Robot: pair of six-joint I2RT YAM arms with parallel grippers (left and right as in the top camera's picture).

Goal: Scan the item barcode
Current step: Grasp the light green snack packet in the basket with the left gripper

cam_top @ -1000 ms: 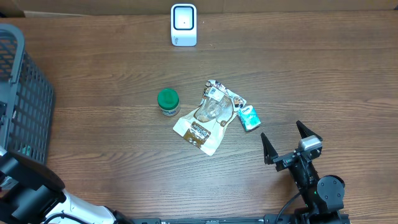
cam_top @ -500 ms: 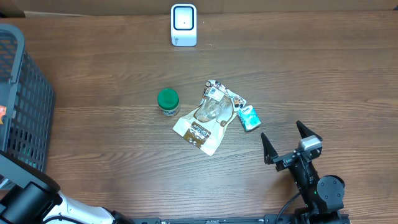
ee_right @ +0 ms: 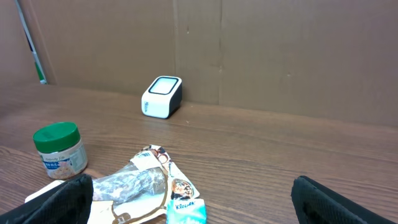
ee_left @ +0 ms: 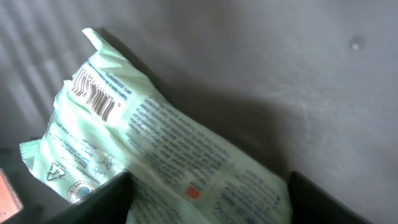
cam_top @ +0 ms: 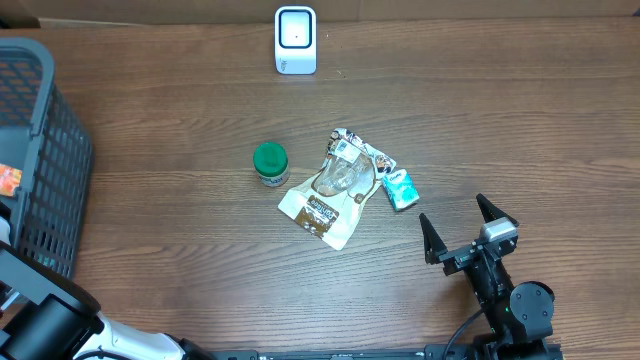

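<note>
In the left wrist view a pale green packet point(ee_left: 155, 137) with printed text lies on a grey floor, its barcode point(ee_left: 93, 96) facing up near the top left corner. My left gripper point(ee_left: 208, 193) is open and straddles the packet's lower end, one dark finger point(ee_left: 99, 202) at each side. It does not show in the overhead view, only its arm point(cam_top: 40, 320). The white scanner point(cam_top: 295, 40) stands at the far edge of the table and also shows as the scanner point(ee_right: 161, 96) in the right wrist view. My right gripper point(cam_top: 465, 225) is open and holds nothing, near the front right.
A dark mesh basket point(cam_top: 40, 150) stands at the left edge with something orange point(cam_top: 8, 180) inside. Mid-table lie a green-lidded jar point(cam_top: 270, 163), a snack pouch point(cam_top: 335, 190) and a teal tissue packet point(cam_top: 400, 188). Cardboard walls the far side.
The basket at the left has shifted a little, and an orange thing now shows inside it. My left arm has moved slightly at the bottom left. The right arm is still.
</note>
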